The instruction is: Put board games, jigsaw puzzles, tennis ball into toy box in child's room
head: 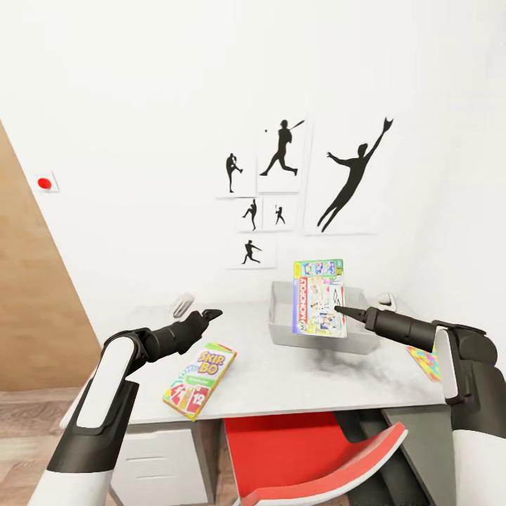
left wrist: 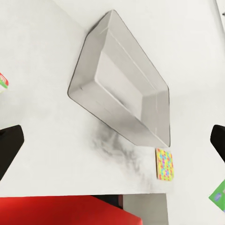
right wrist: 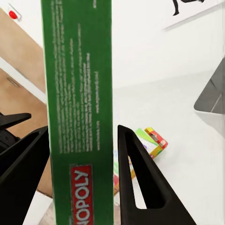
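Observation:
The grey toy box [head: 281, 328] stands on the white table [head: 295, 379], and in the left wrist view the toy box [left wrist: 122, 89] looks empty. My right gripper [head: 340, 308] is shut on the Monopoly board game [head: 320, 295], holding it upright in front of the box. Its green side [right wrist: 79, 103] is clamped between both fingers [right wrist: 140, 183]. A Skip-Bo game [head: 200, 379] lies flat near the table's front left. My left gripper [head: 209, 315] hovers above the table left of the box, open and empty [left wrist: 112, 140]. A colourful jigsaw puzzle [head: 424, 362] lies at the table's right edge.
A red chair [head: 309, 457] is tucked under the table's front. A small white object [head: 183, 303] lies at the back left of the table. The wall with baseball silhouettes [head: 281, 183] is directly behind, and a wooden panel [head: 35, 316] stands to the left.

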